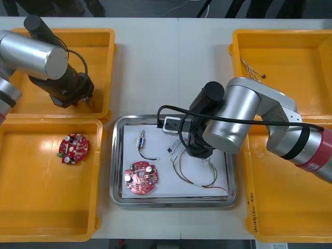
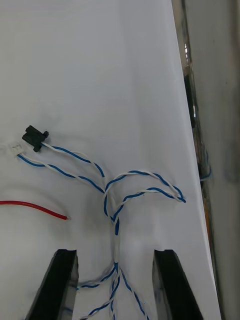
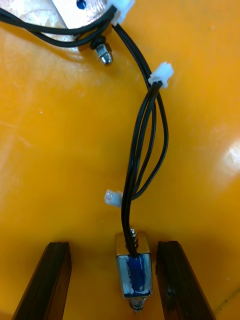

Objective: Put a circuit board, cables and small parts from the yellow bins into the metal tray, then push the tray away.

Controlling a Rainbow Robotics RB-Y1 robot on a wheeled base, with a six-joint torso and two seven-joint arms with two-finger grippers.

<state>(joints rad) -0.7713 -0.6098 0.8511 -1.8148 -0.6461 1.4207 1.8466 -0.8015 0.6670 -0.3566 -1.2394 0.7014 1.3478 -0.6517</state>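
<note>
The left tool [image 3: 114,247] hangs low in the yellow bin [image 1: 106,39] at the 10 o'clock side of the worktop [image 1: 150,62]. Its fingers are spread, and a small metal part [image 3: 133,270] with a blue band lies on the bin floor between them, touching neither finger. The long axis of the part runs along the fingers, not across them, so I judge that closing would press on its two long sides, which gives a fair hold. Its black cable [image 3: 145,130] leads straight away past the fingertips, with white plugs on it, and may drag when the part is lifted. From this bin the metal tray [image 1: 116,155] lies toward 4 o'clock, near, over the bin wall. The right arm is clearly the nearer one to the tray.

The right tool [image 2: 115,255] is over the tray, about 2 o'clock from its middle. It is also spread and pinches nothing. The twisted blue and white cable [image 2: 75,172] lies loose on the white inside and passes between its fingers. A circuit board [image 1: 140,178] rests in the tray at 7 o'clock, and a second small metal part [image 1: 141,141] at 10 o'clock.

The bin floor looks smooth and shiny, so the part could slide. There is room enough around it.
</note>
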